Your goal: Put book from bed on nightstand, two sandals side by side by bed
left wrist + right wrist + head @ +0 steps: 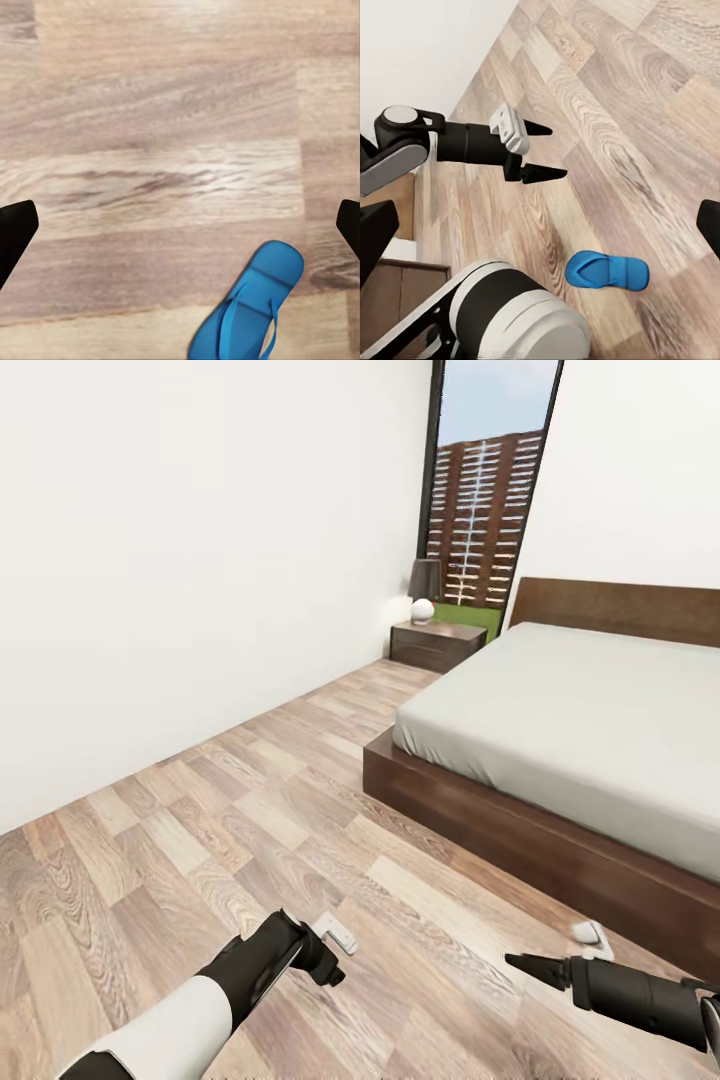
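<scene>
Hovering over the wood floor [172, 112], your left claw [540, 152] has its fingers spread apart and empty, with one blue sandal [251, 311] lying just below it; your right claw [520, 963] is likewise apart. This looks like the sandal step: lower and centre on it, then carry it toward the bed [560, 720] on the right.

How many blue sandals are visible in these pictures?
1. The sandal lies flat on the wood floor, below the open left end effector. A second one may be out of view.
</scene>
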Robot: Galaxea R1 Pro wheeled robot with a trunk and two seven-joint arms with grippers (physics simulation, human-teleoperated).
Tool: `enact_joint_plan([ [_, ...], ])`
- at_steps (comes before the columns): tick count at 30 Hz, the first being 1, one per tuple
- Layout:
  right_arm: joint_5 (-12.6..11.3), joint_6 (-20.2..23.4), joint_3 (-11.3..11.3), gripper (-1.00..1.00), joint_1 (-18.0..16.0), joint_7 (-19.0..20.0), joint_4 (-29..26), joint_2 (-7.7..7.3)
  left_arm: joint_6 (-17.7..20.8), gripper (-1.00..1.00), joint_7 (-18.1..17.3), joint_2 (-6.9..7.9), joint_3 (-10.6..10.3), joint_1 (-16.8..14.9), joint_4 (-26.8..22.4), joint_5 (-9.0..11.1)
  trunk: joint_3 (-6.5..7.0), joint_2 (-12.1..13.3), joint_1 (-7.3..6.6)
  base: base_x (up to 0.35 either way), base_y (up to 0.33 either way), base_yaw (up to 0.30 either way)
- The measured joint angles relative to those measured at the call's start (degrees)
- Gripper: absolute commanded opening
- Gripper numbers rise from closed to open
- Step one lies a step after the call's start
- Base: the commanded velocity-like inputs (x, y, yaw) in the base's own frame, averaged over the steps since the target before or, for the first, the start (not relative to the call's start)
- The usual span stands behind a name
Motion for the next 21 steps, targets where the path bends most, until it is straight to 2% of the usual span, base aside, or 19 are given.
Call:
enact_joint_plan([
  [5,-0.03,-0.01,-0.71,1.00,0.07,3.86,0.00,-0.79,0.00,1.00,0.00,0.00,0.00,0.02,-0.04,0.00,-1.11,-0.07,0.13,0.000,0.000,0.000],
  [13,-0.05,-0.02,-0.93,1.00,0.10,5.52,0.00,-1.07,0.03,1.00,0.01,0.00,0.00,0.00,-0.19,0.00,-2.88,-0.18,0.34,0.000,0.000,0.000],
  [21,-0.03,-0.02,-0.75,1.00,0.11,5.89,0.00,-1.11,0.18,1.00,0.00,0.10,-0.01,0.11,-2.00,-0.05,-2.89,-0.18,0.33,0.000,0.000,0.000],
])
